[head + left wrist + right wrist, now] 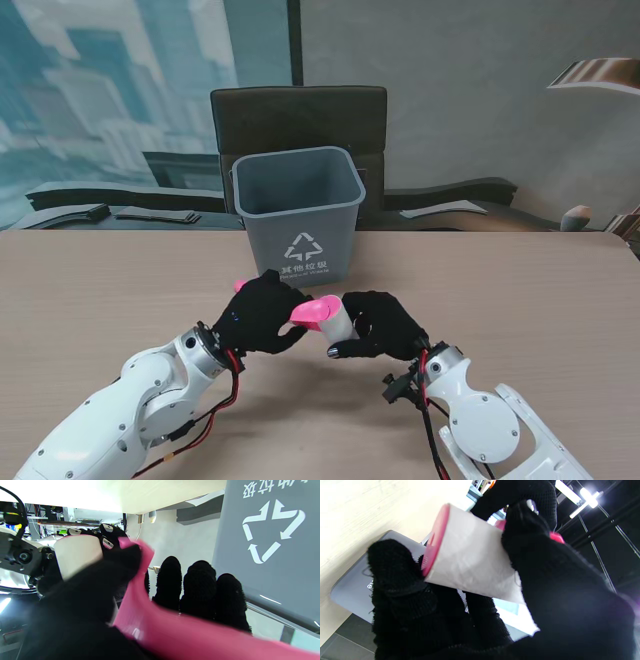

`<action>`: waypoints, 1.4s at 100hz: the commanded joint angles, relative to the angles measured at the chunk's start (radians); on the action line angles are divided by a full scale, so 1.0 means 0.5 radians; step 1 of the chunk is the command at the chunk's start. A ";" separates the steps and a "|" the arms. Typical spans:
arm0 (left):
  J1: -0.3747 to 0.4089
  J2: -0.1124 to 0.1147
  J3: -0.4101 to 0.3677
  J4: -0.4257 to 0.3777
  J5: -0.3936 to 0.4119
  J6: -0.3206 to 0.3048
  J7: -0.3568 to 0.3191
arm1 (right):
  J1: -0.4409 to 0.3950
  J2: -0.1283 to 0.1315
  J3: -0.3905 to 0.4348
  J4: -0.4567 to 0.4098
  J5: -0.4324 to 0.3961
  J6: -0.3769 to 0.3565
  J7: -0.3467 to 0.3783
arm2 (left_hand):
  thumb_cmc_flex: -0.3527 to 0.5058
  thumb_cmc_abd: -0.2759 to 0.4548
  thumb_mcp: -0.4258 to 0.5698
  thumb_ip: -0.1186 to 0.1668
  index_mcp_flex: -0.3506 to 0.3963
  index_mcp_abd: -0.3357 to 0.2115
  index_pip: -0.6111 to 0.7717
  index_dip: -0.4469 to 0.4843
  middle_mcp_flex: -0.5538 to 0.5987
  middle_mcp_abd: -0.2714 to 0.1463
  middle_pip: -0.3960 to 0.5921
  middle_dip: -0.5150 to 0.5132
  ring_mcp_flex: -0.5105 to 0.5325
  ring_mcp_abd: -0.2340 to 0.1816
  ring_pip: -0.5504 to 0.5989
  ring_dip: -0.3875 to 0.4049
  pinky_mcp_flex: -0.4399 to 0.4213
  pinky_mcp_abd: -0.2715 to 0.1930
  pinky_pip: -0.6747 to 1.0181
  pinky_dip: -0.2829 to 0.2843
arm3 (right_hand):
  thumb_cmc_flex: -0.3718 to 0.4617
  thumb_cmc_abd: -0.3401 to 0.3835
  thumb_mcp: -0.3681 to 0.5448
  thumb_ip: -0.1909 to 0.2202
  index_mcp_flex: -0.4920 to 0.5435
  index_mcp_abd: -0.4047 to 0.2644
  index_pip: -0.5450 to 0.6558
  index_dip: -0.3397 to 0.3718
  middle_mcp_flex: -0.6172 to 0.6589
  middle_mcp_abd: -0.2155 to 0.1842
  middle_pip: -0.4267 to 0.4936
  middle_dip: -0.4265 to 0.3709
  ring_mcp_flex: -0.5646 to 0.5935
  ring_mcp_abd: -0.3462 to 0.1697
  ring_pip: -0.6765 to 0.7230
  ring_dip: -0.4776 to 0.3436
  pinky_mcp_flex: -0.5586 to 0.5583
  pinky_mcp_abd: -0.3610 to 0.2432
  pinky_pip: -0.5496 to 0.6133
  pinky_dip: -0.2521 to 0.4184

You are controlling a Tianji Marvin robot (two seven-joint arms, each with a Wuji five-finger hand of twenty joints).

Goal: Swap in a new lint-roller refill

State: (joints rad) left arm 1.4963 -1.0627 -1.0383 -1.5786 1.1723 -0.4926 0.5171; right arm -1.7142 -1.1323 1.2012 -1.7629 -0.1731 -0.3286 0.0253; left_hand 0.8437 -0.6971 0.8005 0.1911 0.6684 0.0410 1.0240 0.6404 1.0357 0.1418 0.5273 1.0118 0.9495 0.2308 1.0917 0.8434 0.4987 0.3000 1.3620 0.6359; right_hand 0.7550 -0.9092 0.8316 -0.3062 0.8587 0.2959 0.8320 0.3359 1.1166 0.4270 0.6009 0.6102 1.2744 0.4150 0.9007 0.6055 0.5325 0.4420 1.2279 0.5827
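Observation:
A pink lint roller [312, 312] is held above the table just in front of the grey bin [297, 212]. My left hand [258, 312], in a black glove, is shut on its pink handle [175, 630]. My right hand [385, 325], also gloved, is shut around the white refill roll [472, 562], which sits on the roller's pink core [435, 538]. The two hands meet at the roller in the middle of the stand view. In the left wrist view the white roll [77, 555] shows beyond my thumb, with the right hand's fingers [110, 533] over it.
The grey bin with a white recycling mark stands open on the table's far middle. A dark chair [298, 120] is behind it. The wooden table [100, 290] stretches to both sides. Dark flat items [110, 213] lie past the far left edge.

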 commanded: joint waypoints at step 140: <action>0.155 -0.011 -0.148 -0.072 -0.056 -0.047 -0.042 | 1.128 -0.098 -0.249 0.551 -0.688 0.129 -0.497 | 0.454 0.690 -0.795 -0.463 0.167 0.202 -0.353 -0.594 -0.032 0.135 0.391 -0.731 -0.003 0.045 -0.021 -0.194 0.034 0.004 0.020 0.063 | 0.157 1.145 -0.392 0.279 -0.117 -0.746 0.127 0.146 -0.212 -0.552 0.122 -0.203 -0.574 -0.617 -0.424 -0.045 -0.200 -0.302 0.015 0.020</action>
State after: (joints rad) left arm 1.5694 -1.0647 -1.1087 -1.6055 1.1470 -0.5150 0.5144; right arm -1.1780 -1.1682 1.0815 -1.4939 -0.5182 -0.2665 -0.2350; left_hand 1.0120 -0.4251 0.4192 -0.0206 0.7135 0.1171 0.8006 0.3331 1.0357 0.1781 0.6948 0.6788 0.9258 0.2332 1.0524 0.7593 0.5109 0.3009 1.3384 0.6491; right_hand 0.7213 -0.5536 0.5211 -0.2955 0.7460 0.2560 0.7797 0.3879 1.0302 0.2509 0.6622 0.5249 1.0737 0.3751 0.7765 0.6021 0.4224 0.3379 1.1533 0.5759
